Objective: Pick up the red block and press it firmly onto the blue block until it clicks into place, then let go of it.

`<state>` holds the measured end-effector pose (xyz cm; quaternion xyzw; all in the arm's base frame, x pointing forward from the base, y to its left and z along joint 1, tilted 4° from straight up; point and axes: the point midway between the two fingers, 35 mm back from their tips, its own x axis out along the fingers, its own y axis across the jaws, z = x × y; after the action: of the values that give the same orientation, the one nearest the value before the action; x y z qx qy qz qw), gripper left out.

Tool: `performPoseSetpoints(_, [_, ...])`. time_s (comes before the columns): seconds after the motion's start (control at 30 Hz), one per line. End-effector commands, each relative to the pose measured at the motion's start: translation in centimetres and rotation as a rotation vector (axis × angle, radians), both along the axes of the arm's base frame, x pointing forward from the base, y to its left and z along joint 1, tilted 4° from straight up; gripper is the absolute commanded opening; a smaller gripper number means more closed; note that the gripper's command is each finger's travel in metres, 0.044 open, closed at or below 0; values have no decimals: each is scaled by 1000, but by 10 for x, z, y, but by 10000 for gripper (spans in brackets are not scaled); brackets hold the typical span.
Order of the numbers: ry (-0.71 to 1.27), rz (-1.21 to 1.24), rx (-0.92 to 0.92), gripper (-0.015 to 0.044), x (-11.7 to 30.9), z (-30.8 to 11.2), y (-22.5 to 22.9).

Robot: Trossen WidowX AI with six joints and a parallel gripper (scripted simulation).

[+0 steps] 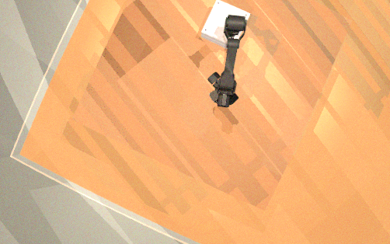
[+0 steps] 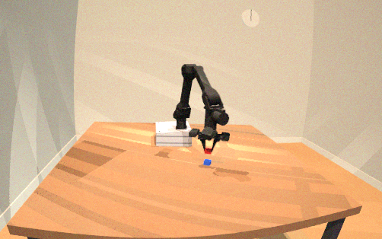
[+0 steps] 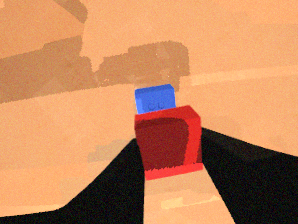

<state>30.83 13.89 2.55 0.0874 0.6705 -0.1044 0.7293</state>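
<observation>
We hold one red block (image 2: 208,151) (image 3: 167,142) between the two jaws of our one gripper (image 2: 208,149) (image 3: 166,139); one blue block (image 2: 207,162) (image 3: 155,100) is below them.

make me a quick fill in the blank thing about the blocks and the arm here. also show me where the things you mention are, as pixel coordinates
The gripper (image 2: 208,149) (image 3: 166,139) is shut on the ____ block. Below it, the ____ block (image 2: 207,162) (image 3: 156,99) rests on the wooden table (image 1: 153,128) (image 2: 161,198) (image 3: 50,145). The arm stands on a ____ base box (image 1: 214,23) (image 2: 163,138).
Missing words: red; blue; white
</observation>
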Motion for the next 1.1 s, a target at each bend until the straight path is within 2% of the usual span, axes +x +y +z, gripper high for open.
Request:
performPoseSetpoints(0.0, [-5, -14, -2, 0, 2, -8, 2])
performPoseSetpoints(0.53, [-5, -14, -2, 0, 4, -36, 0])
performPoseSetpoints(1.07, [-5, -14, -3, 0, 4, -40, -1])
